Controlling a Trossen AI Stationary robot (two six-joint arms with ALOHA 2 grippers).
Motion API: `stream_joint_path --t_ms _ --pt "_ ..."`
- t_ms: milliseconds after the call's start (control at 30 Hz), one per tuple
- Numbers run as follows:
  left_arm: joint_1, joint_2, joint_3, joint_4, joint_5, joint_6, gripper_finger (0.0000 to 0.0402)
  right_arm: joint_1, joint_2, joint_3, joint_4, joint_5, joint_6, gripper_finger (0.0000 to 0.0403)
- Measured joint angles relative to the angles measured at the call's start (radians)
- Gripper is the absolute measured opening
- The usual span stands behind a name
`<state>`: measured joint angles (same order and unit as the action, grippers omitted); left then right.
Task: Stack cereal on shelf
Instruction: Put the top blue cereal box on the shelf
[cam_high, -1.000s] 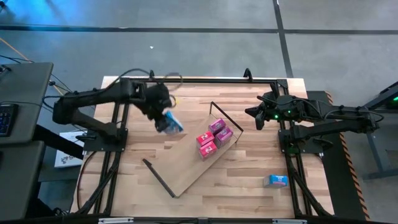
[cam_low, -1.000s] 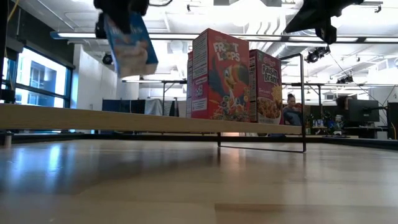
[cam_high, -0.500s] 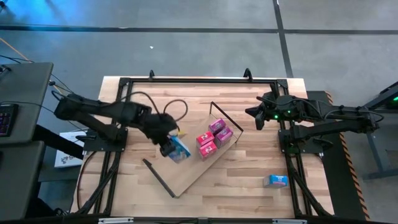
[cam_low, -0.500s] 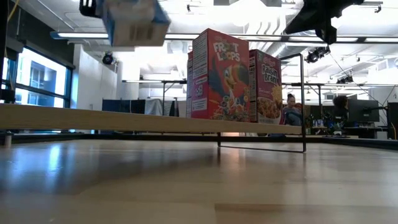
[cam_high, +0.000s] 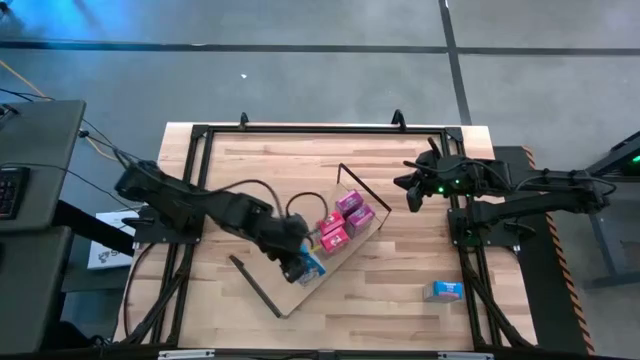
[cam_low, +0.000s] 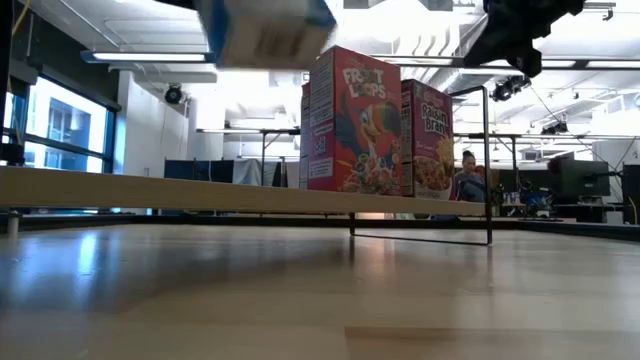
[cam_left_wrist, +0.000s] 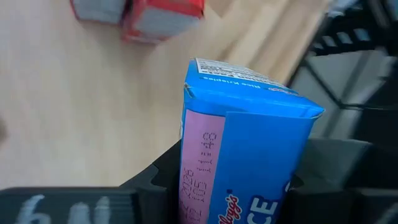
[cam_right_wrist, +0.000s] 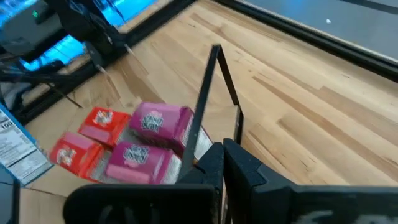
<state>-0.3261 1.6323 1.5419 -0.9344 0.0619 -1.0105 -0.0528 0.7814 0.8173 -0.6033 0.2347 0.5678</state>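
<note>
The shelf (cam_high: 288, 296) is a light-wood board lying slantwise on the table, with black wire frames (cam_high: 362, 190) at its ends. Several small boxes stand on its far end: pink ones (cam_high: 350, 201) and red ones (cam_high: 334, 240). In the low view they show as a Froot Loops box (cam_low: 350, 120) and a Raisin Bran box (cam_low: 425, 140). My left gripper (cam_high: 298, 262) is shut on a blue cereal box (cam_high: 310, 268) over the board, just on the near side of the red boxes. My right gripper (cam_high: 408, 192) hovers shut near the table's far right. Another blue box (cam_high: 443, 290) lies flat on the table. My left gripper pinches the blue box (cam_left_wrist: 249, 149) between its two fingers (cam_left_wrist: 163, 182), and the box's free end (cam_left_wrist: 249, 93) sticks out past them. It comes from above. The box is lifted clear of the shelf board, tipped over, high in the low view (cam_low: 265, 30).
A black frame (cam_high: 300, 130) runs round the tabletop edges. Bare board lies between the held box and the near wire frame (cam_high: 252, 283). Bare wood table spreads to the near right around the lying blue box. A person (cam_low: 467, 175) sits far back in the room.
My left gripper has carried the blue box from the table's far left toward the near right, over the shelf and close to the standing red boxes. On the way the box has kept nearly the same tilt. The right arm has kept nearly still.
</note>
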Motion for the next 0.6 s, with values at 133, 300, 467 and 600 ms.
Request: stream_joint_path --t_ms 133,300,467,600 --pt "-0.002 0.101 0.11 -0.129 -0.054 0.03 0.0123 0.0 0.01 0.0 -0.012 -0.001 -0.012 0.0001" --pt "-0.013 0.187 0.175 -0.188 -0.059 0.025 0.0123 0.0 0.008 0.0 -0.016 0.029 -0.05 0.0001" --pt "-0.028 0.236 0.176 -0.189 -0.097 -0.015 0.0123 0.0 0.007 0.0 -0.018 0.031 -0.052 0.0001" --pt "-0.032 0.262 0.176 -0.195 -0.109 -0.03 0.0123 0.0 0.007 0.0 -0.018 0.046 -0.052 0.0001"
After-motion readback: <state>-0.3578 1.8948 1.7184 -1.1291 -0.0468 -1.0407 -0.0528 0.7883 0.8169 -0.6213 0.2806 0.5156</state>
